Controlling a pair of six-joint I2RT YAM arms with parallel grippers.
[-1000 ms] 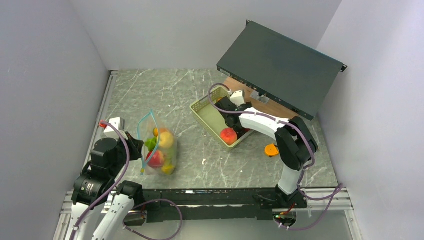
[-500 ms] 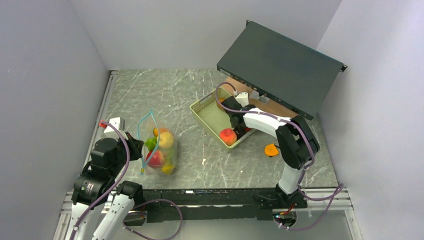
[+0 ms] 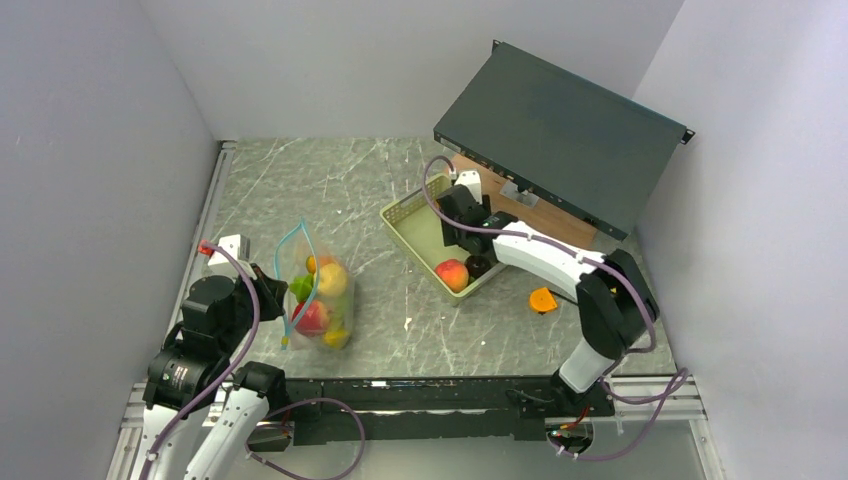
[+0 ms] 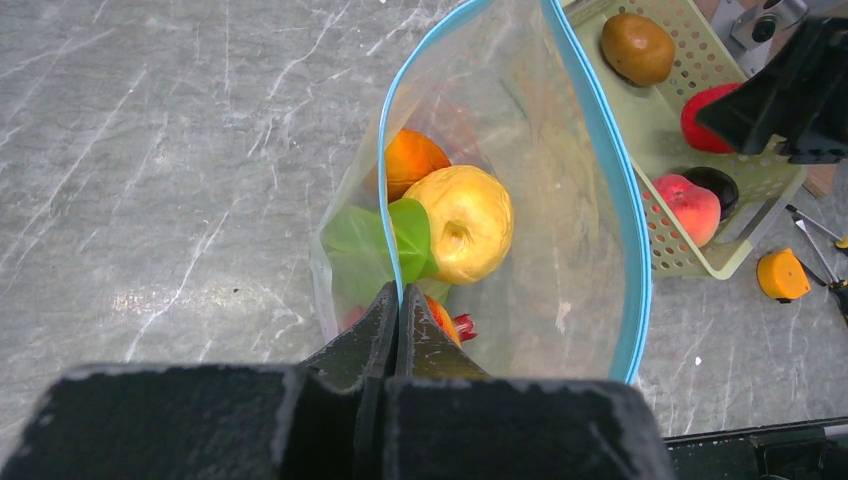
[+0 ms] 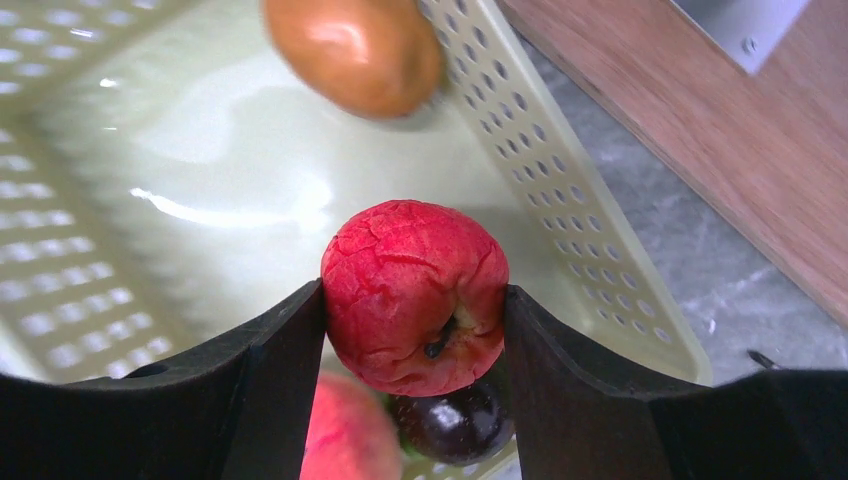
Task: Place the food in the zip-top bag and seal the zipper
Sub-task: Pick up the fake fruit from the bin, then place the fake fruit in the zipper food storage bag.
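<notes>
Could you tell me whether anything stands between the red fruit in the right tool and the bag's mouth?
Only the basket's bag-side wall, which the red fruit in the right tool must clear. Nothing else visible lies between it and the zip-top bag, whose mouth the left tool pinches open.

The left arm sits folded close above its base at 7 o'clock in the top view, with its wrist turned toward 3 o'clock. The left gripper has its jaws fully closed, pinching the teal rim of the zip-top bag. The right arm rises from its base at 5 o'clock with the elbow bent, the forearm stretched toward 10 o'clock and the wrist pitched down. The right gripper has its jaws part-spread, with both fingers pressed against the sides of a red toy fruit.
</notes>
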